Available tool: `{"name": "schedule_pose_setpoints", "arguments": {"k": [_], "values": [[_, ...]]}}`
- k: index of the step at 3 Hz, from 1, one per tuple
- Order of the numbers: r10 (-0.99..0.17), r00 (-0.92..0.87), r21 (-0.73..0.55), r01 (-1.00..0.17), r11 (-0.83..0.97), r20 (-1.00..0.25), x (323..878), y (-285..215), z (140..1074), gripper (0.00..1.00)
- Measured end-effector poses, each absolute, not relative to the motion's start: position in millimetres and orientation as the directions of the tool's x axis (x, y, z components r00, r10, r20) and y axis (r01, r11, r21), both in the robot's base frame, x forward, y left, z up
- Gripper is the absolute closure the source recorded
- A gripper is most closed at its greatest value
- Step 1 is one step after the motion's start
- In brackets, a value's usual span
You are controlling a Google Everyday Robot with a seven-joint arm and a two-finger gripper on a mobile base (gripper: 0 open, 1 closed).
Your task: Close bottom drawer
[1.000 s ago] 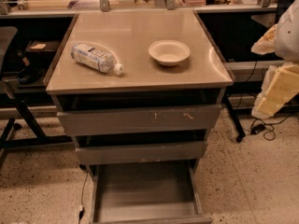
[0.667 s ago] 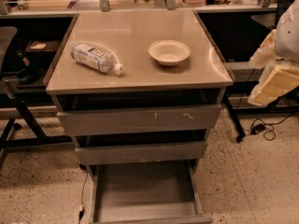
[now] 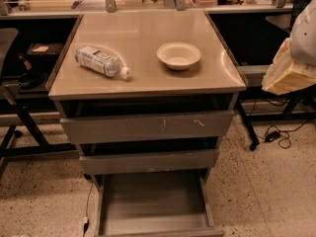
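Camera view looks down on a metal cabinet whose bottom drawer (image 3: pixel 153 201) is pulled far out toward the floor in front. Its shallow tray is bare and reaches the lower edge of the picture. The two fronts above, the top drawer (image 3: pixel 148 127) with pale scratches and the middle drawer (image 3: pixel 148 161), sit much further in, so only the lowest one needs a push.

The gripper (image 3: pixel 289 65) hangs at the far right, level with the cabinet top (image 3: pixel 148 80) and well apart from the drawer. It is nearly closed; I see nothing in its hold. It seems to be parked out of the way, and I judge it must drop low and get in front of the drawer face before pushing.

A plastic bottle (image 3: pixel 101 60) lies on its side near a pale bowl (image 3: pixel 178 55). The bottle's label carries print, but I cannot read it.
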State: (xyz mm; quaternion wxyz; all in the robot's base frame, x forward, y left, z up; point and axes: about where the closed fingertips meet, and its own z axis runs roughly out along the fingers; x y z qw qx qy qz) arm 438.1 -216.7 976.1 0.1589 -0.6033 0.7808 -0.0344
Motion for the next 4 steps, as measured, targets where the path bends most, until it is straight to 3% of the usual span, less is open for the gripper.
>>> {"name": "schedule_pose_setpoints", "arguments": {"k": [1, 2, 4], "values": [[-0.951, -0.221, -0.235, -0.934, 0.270, -0.215, 435, -216, 973, 1.00], [-0.938, -0.235, -0.193, -0.938, 0.288, -0.257, 407, -201, 951, 1.00], [-0.939, -0.209, 0.009, -0.977, 0.215, -0.274, 341, -154, 820, 1.00]]}}
